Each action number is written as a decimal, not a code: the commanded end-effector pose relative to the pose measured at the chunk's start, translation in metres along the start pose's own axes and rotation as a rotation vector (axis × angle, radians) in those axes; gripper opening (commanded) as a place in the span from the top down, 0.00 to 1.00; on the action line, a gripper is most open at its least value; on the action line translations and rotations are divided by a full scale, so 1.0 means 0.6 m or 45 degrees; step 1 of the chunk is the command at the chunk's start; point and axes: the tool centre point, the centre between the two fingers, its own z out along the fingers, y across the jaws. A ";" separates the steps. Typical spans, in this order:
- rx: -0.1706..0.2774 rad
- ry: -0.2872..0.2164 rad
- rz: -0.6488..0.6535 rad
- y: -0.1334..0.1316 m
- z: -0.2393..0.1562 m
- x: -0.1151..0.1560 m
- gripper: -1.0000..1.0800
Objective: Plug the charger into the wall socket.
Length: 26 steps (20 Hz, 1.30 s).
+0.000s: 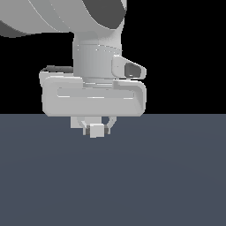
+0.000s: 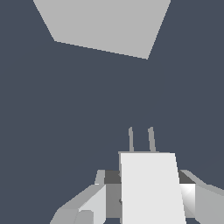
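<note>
Up close in the exterior view, a white robot arm (image 1: 62,17) comes down from the top and fills the upper half of the picture. Its wide, pale grey hand sits just above the far edge of a dark slate-blue desk (image 1: 167,176), with black background behind it. Below the hand, the jaws of the gripper (image 1: 96,129) pinch the charger (image 1: 96,130), a small plain white block, one finger touching each side. The block hangs near the far edge of the desk, a little toward the exterior view's left of centre. Whether it touches the desk surface cannot be told. The wall socket shows only partly in this view, behind the gripper's fingers.

Seen from the wrist view, the charger (image 2: 151,188) is a large white block close to the camera, with two thin grey prongs (image 2: 141,139) sticking out of its far end, side by side. Grey fingers (image 2: 89,205) flank it on both sides. Beyond the prongs, well apart from them across bare desk, stands the wall socket (image 2: 103,24), a flat off-white plate cut off by the picture's edge. Its holes are not visible.
</note>
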 end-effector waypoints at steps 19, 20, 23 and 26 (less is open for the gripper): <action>-0.088 -0.005 0.260 -0.076 -0.031 0.090 1.00; -0.091 -0.005 0.268 -0.077 -0.032 0.093 1.00; -0.096 -0.006 0.285 -0.081 -0.033 0.099 1.00; -0.099 -0.007 0.294 -0.083 -0.034 0.102 1.00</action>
